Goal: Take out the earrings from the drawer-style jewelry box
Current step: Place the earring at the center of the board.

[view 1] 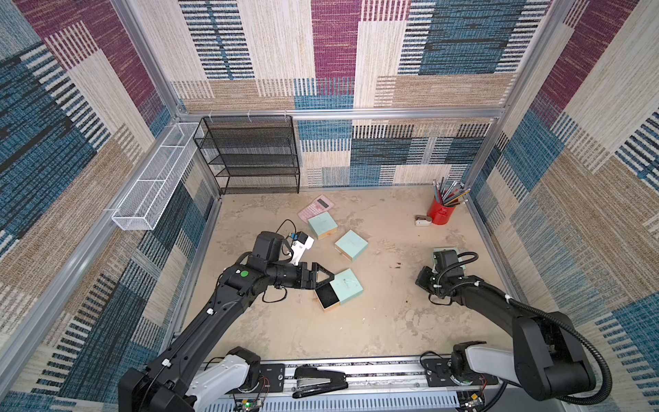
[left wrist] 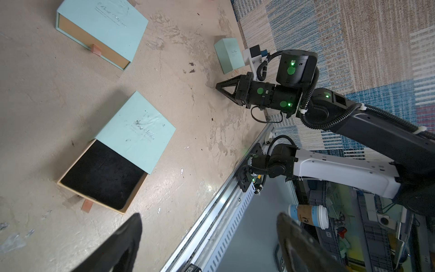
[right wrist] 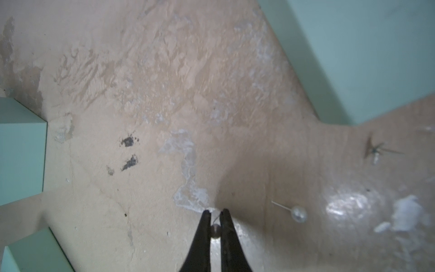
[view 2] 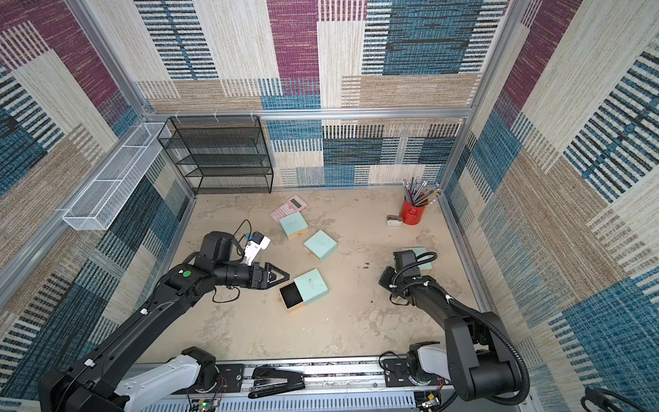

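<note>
With the drawer [view 1: 327, 298], lower centre in both top views, pulled out and apparently emptied, a pearl earring [right wrist: 215, 229] is pinched in the right gripper [right wrist: 215, 212] beside a second earring [right wrist: 298, 213] laid on the floor [right wrist: 141, 70], the left gripper [left wrist: 209, 215] is held wide and empty, and only the release is judged outstanding.

You have 1 pearl stud, the held earring [right wrist: 215, 229], pinched in the right gripper [right wrist: 215, 212]. The loose earring [right wrist: 299, 213] lies on the worktop [right wrist: 164, 94] just beside that gripper. The mint jewelry box [view 1: 348, 282], its black-lined drawer [view 1: 327, 299] pulled out, sits well apart from it.
</note>
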`<state>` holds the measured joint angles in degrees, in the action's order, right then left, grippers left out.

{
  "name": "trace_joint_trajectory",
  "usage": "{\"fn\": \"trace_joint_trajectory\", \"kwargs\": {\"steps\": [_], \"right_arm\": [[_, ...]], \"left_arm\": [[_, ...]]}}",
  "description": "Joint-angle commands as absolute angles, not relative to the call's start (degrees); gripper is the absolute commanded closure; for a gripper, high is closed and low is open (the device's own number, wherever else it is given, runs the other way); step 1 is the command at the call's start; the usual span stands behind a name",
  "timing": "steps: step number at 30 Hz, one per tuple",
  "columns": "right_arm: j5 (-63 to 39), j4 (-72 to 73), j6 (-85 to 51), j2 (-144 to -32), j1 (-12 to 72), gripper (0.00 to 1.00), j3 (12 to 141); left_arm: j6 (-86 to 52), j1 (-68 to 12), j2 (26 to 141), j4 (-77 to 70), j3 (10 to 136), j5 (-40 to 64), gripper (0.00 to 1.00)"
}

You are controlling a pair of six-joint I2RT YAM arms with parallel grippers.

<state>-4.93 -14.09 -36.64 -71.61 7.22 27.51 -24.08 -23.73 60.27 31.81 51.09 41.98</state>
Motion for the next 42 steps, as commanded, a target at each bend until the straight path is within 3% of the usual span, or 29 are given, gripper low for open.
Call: {"fn": "trace_joint_trajectory", "kwargs": {"steps": [1, 17, 28, 42], "right_arm": [[-3.6, -15.3, -37.7, -70.9, 6.8, 0.89, 26.8], [-3.8, -15.2, -38.2, -71.3, 5.2, 0.9, 26.2], [-4.0, -14.6, -38.1, -71.5, 5.2, 0.81, 25.6], [-4.4, -14.9, -37.6, -70.6, 5.2, 0.8, 26.1]], "left_arm": [[-23.5, -23.5, 60.4, 30.7, 50.9, 42.5, 0.11], [-24.2, -22.2, 60.7, 29.8, 50.5, 43.6, 0.11], [-24.5, -21.6, 60.9, 29.4, 50.4, 44.3, 0.11], [-24.8, -20.9, 61.2, 29.1, 50.1, 44.8, 0.11]]}}
